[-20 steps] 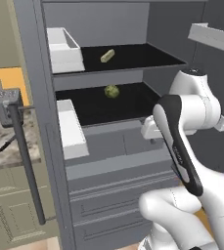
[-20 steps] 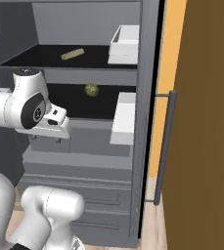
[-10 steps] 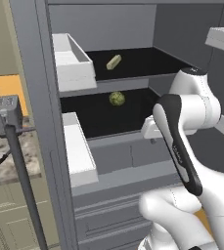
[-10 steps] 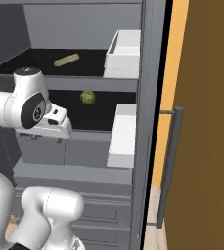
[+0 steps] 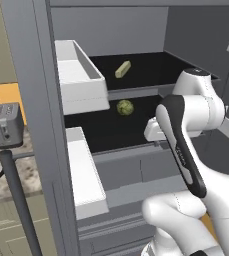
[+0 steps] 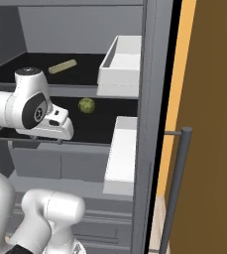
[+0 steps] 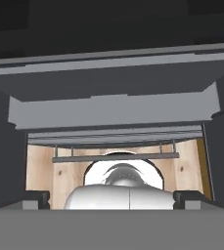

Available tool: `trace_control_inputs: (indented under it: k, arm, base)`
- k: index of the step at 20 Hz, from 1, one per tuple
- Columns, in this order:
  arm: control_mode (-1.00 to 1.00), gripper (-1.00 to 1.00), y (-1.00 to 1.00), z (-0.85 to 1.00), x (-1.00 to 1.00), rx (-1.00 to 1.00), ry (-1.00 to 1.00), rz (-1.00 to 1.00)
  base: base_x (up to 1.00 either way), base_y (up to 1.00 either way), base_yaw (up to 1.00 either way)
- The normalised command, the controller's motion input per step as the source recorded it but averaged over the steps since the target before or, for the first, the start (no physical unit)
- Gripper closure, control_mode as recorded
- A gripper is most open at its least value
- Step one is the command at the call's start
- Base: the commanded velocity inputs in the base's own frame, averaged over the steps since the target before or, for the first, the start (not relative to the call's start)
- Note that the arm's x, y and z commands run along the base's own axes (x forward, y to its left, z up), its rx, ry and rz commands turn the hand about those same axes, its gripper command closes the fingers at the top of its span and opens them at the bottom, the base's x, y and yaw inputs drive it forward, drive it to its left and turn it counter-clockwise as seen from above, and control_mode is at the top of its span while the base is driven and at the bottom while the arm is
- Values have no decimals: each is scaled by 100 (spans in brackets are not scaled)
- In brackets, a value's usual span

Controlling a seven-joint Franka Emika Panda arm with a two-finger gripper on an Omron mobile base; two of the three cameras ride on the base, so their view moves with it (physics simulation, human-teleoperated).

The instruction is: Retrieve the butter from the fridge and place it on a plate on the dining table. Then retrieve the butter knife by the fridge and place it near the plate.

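Inside, the fridge (image 5: 41, 125) stands open, both doors swung wide, with two dark shelves showing. On the upper shelf lies the butter (image 5: 123, 69), a pale stick set at a slant, well back from the front edge; from the right it shows at the left of that shelf (image 6: 62, 66). On the lower shelf sits a green ball (image 5: 125, 107), about under the butter and apart from it. White door bins (image 5: 78, 75) hang on the left door, one level with each shelf, and two more (image 6: 122, 59) hang on the right door. The arm (image 5: 186, 130) is folded in front of the lower shelf, its hand turned downward, below the butter and touching neither it nor the ball. In the hand view the gripper (image 7: 111, 197) has its two dark tips set far apart at the bottom corners, fully spread, with nothing between them. Beyond them are grey drawer fronts and wood floor.
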Motion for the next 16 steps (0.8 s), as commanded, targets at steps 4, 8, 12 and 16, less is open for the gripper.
trace_control_inputs:
  k: [4, 8, 12, 16]
  arm:
    - [100, -100, 0, 0, 0, 0, 0, 0]
    - [-100, -100, 1, 0, 21, 0, 0, 0]
    - [-100, -100, 0, 13, 0, -6, -1, 0]
    - [-100, -100, 3, 37, -15, -15, -17, 7]
  base:
    - [62, 2, 0]
    - [0, 0, 0]
    - [0, 0, 0]
    - [0, 0, 0]
